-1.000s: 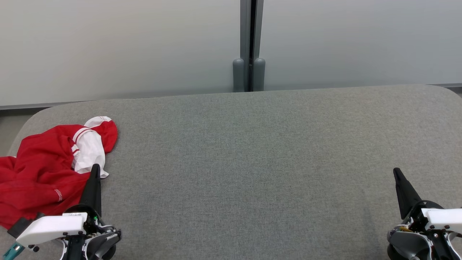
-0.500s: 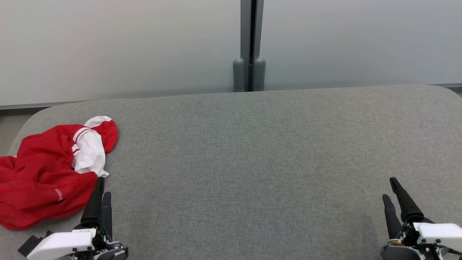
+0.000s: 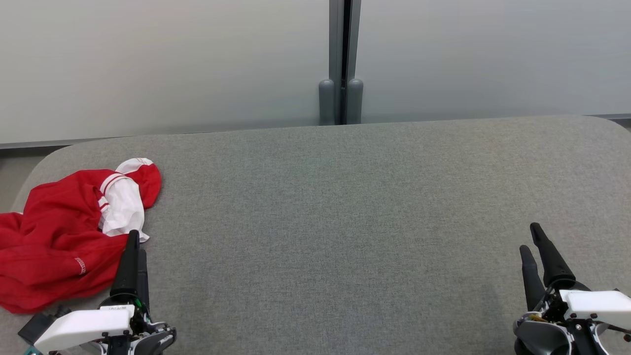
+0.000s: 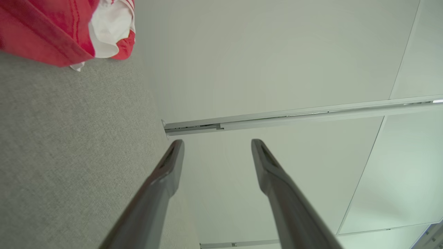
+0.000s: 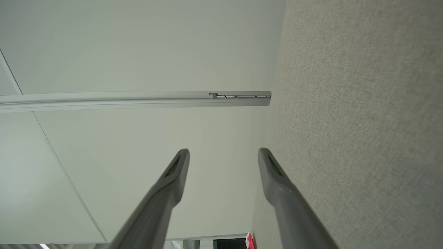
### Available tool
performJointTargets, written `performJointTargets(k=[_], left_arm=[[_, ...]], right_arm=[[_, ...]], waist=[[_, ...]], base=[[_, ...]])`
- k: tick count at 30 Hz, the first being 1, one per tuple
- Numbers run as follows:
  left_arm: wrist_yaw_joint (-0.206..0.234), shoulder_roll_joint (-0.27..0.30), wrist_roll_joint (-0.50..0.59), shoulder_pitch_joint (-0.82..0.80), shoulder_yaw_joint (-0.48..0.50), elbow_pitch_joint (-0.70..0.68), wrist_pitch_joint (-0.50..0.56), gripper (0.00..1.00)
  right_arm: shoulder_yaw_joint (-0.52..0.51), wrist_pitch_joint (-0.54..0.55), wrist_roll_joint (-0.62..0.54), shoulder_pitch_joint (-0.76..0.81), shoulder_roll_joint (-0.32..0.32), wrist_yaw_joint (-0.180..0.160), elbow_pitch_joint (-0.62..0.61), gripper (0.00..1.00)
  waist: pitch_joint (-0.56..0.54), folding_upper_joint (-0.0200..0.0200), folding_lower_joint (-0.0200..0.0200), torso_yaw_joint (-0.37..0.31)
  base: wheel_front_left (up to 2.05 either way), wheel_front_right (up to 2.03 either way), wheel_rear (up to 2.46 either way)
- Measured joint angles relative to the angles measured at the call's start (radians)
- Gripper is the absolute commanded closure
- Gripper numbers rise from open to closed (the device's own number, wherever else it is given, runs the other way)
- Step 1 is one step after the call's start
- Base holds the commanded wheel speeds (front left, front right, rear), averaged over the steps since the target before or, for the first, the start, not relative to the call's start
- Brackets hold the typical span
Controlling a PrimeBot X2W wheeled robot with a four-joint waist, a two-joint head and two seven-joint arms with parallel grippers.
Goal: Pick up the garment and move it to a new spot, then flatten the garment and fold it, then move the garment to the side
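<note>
Head view: red-and-white garment (image 3: pixel 59 236) crumpled at left edge of grey table (image 3: pixel 345 222), not yet gripped. My left gripper (image 3: pixel 137 242) just beside its right hem; right gripper (image 3: pixel 529 236) well apart, near right. Both finger pairs spread, empty. Pickup step first: next, left reaches into cloth, pinches a fold.

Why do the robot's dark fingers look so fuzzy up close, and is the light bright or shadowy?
Left wrist view: the fingers sit too near the lens, so they blur; the red garment looks sharper. Right wrist view: same blur. Head view: sharp, with soft, even light on the grey table.
</note>
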Motion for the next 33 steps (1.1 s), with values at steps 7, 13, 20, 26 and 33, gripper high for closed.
performJointTargets(k=[7,13,20,26,33], left_arm=[[0.000,0.001,0.105,0.000,-0.009,-0.020,-0.028,0.00],[0.003,0.003,0.227,-0.001,-0.025,-0.044,-0.052,0.00],[0.021,0.006,0.371,-0.002,-0.049,-0.074,-0.078,0.00],[0.046,0.007,0.504,-0.002,-0.073,-0.089,-0.097,0.00],[0.084,0.008,0.672,-0.002,-0.100,-0.105,-0.119,0.00]], right_arm=[[0.030,-0.035,-0.053,-0.010,-0.005,0.000,-0.036,0.00],[0.067,-0.064,-0.127,-0.018,-0.019,0.000,-0.058,0.00],[0.091,-0.088,-0.253,-0.025,-0.032,0.000,-0.077,0.00],[0.115,-0.111,-0.392,-0.031,-0.045,0.000,-0.084,0.00],[0.140,-0.132,-0.549,-0.039,-0.059,0.000,-0.081,0.00]], waist=[[0.000,0.0000,0.0000,0.001],[0.000,0.0000,0.0000,0.003],[0.002,0.0000,0.0000,0.003],[0.003,0.0000,0.0000,0.002],[0.004,0.0000,0.0000,0.001]], base=[[0.00,0.00,0.00],[0.00,0.00,0.00],[0.00,0.00,0.00],[0.00,0.00,0.00],[0.00,0.00,0.00]])
